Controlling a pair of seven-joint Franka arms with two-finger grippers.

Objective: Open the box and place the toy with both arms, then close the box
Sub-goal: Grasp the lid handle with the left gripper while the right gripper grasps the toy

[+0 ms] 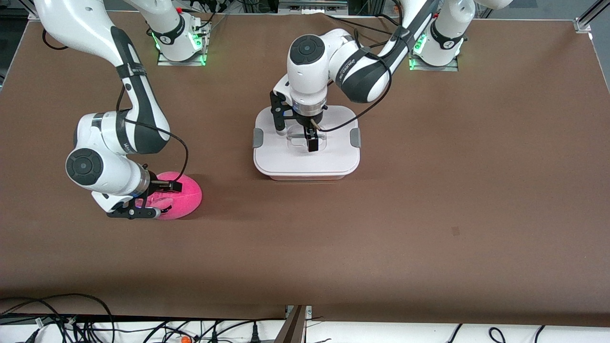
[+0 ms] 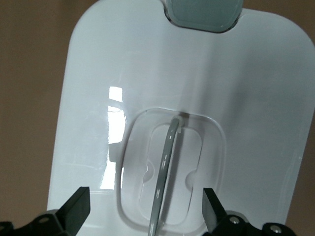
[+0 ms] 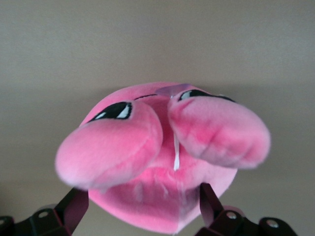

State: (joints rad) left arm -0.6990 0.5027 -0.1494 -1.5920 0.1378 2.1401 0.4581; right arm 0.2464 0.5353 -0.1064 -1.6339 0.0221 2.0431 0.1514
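Note:
The box (image 1: 305, 159) stands in the middle of the table, its white lid on and a grey clip (image 1: 355, 138) at each end. My left gripper (image 1: 310, 142) is low over the lid's recessed handle (image 1: 318, 139). In the left wrist view it (image 2: 145, 209) is open, its fingers to either side of the thin grey handle bar (image 2: 166, 162), not touching it. The pink plush toy (image 1: 183, 197) lies on the table toward the right arm's end, nearer to the front camera than the box. My right gripper (image 1: 159, 199) is open with the toy's edge (image 3: 162, 196) between its fingers (image 3: 210, 199).
The brown table (image 1: 429, 200) is bare round the box and the toy. Cables (image 1: 71, 319) and a white strip run along the table's front edge. The arm bases (image 1: 181, 43) stand at the back.

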